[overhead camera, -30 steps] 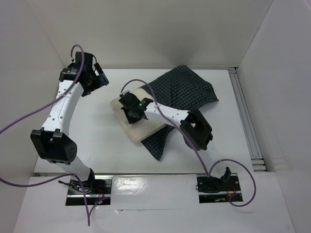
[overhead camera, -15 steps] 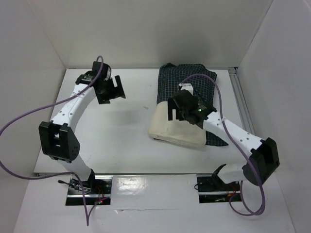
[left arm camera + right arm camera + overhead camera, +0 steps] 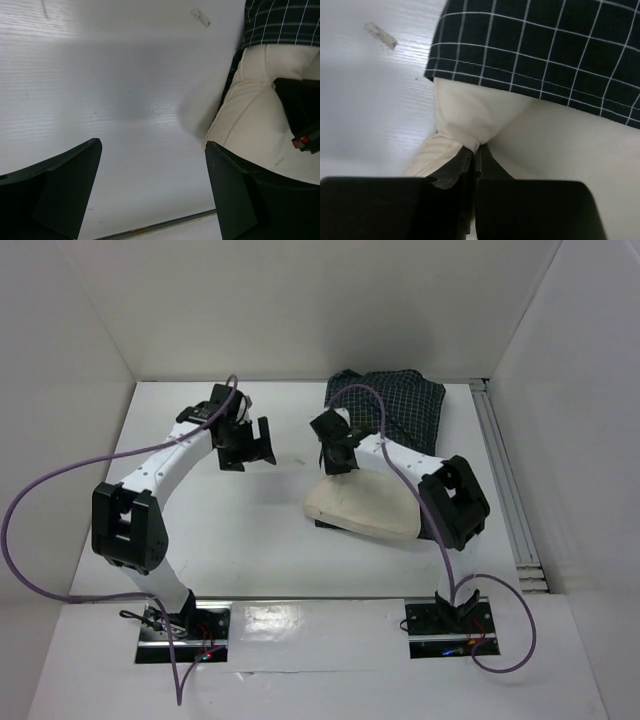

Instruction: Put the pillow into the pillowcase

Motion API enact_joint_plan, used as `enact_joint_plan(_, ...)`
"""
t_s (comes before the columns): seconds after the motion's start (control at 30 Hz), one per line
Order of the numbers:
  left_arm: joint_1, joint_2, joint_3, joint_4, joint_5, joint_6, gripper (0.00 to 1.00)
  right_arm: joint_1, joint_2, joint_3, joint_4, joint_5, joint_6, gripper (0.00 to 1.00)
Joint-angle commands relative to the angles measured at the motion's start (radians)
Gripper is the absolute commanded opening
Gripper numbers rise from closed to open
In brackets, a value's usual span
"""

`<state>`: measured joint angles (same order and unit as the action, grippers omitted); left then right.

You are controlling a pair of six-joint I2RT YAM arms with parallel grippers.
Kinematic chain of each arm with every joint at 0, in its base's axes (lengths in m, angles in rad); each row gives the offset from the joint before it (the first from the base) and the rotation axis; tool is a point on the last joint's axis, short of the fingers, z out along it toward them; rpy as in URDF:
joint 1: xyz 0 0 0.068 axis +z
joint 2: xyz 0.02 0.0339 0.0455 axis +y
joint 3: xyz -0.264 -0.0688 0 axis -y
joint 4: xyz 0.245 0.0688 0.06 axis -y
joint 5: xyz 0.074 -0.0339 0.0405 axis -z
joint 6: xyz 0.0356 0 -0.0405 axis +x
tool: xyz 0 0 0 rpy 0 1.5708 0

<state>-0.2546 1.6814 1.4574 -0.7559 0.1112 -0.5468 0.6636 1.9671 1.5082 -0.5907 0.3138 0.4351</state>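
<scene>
Your right hand is clenched on a fold of the pillow, just below the pillowcase hem. The left hand hangs released over the counter, with the pillow to its right. The pillow's long axis runs left-right and the hem overlaps its far edge. No writing is legible.
</scene>
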Motion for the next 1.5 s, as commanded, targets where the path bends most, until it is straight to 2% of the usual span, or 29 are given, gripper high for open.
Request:
enact_joint_plan(0.0,-0.023,-0.037,-0.052,0.045,0.167,0.082,0.99,-0.037,-0.167,-0.087,0.053,-0.132,-0.070,0.00)
enact_joint_plan(0.13,-0.067,-0.037,-0.172,0.193,0.428,0.082,0.99,-0.175,-0.414,-0.244,0.108,-0.356,-0.153,0.00)
enact_joint_plan(0.3,-0.188,-0.015,-0.267,0.415,0.531,0.018,0.99,-0.259,-0.507,-0.278,0.049,-0.525,-0.209,0.00)
enact_joint_plan(0.53,-0.340,0.011,-0.350,0.631,0.486,-0.116,0.99,-0.301,-0.551,-0.309,0.068,-0.645,-0.210,0.00)
enact_joint_plan(0.63,-0.374,0.023,-0.350,0.653,0.391,-0.116,0.99,-0.321,-0.560,-0.309,0.068,-0.686,-0.210,0.00)
enact_joint_plan(0.77,-0.396,0.050,-0.339,0.653,0.289,-0.105,0.98,-0.343,-0.560,-0.309,0.059,-0.705,-0.219,0.00)
enact_joint_plan(1.07,-0.417,0.089,-0.390,0.819,0.275,-0.173,0.88,-0.352,-0.570,-0.318,0.077,-0.765,-0.210,0.00)
enact_joint_plan(1.2,-0.417,0.098,-0.411,0.918,0.326,-0.220,0.73,-0.361,-0.570,-0.318,0.086,-0.795,-0.199,0.00)
enact_joint_plan(1.23,-0.417,0.098,-0.411,0.932,0.338,-0.244,0.52,-0.361,-0.570,-0.318,0.086,-0.795,-0.199,0.00)
enact_joint_plan(1.3,-0.417,0.098,-0.420,0.945,0.363,-0.266,0.06,-0.361,-0.561,-0.318,0.086,-0.783,-0.199,0.00)
enact_joint_plan(1.33,-0.407,0.098,-0.420,0.957,0.398,-0.290,0.00,-0.361,-0.560,-0.318,0.077,-0.783,-0.199,0.00)
enact_joint_plan(1.47,-0.370,0.031,-0.511,1.073,0.488,-0.356,0.00,-0.335,-0.560,-0.298,0.037,-0.696,-0.226,0.00)
